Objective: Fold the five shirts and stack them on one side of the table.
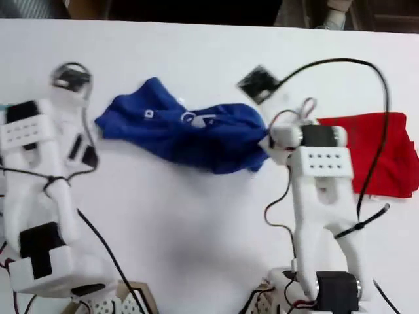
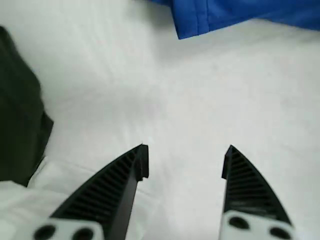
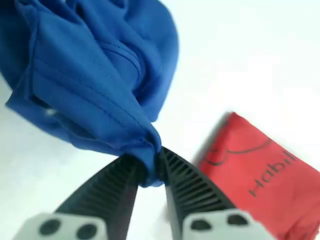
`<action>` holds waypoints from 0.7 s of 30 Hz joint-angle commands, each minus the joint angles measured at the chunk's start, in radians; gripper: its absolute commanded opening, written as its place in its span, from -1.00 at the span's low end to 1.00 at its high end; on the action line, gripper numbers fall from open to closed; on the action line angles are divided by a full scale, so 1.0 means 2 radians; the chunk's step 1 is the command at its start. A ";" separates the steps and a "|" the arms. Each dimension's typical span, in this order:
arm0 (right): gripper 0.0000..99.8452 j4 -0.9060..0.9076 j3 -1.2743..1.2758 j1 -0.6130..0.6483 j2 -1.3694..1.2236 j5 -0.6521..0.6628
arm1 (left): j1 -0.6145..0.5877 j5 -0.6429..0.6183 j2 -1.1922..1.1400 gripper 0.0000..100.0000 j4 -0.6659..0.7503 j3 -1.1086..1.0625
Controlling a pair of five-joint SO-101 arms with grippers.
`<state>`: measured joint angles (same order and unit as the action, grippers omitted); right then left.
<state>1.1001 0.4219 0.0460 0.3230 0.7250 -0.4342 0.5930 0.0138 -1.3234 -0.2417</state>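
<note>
A white table [image 1: 196, 222] lies under everything, with a dark room [image 1: 196, 8] beyond its far edge.

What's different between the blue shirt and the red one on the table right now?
The blue shirt lies crumpled in a loose heap mid-table; the red shirt sits flat in a neat rectangle, apparently folded, near one side. The right gripper pinches a bunched end of the blue shirt; nothing touches the red shirt. Both carry some print and rest on the white table.
</note>
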 commanded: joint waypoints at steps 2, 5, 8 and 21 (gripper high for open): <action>-0.96 -0.036 0.013 -0.030 0.025 0.001 | 0.030 0.002 0.002 -0.48 0.054 -0.016; -0.96 -0.072 0.045 -0.036 0.025 0.001 | 0.028 0.002 0.002 -0.48 0.101 -0.016; -0.96 -0.090 0.063 -0.040 0.030 0.003 | 0.029 0.000 0.002 -0.48 0.142 -0.016; -0.96 -0.082 0.071 -0.074 0.030 0.001 | 0.115 -0.092 -0.087 -0.48 0.232 0.009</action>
<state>0.9390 0.5708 -0.0890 0.3322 0.7250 -0.2256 0.4304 -0.1151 -0.8938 -0.2846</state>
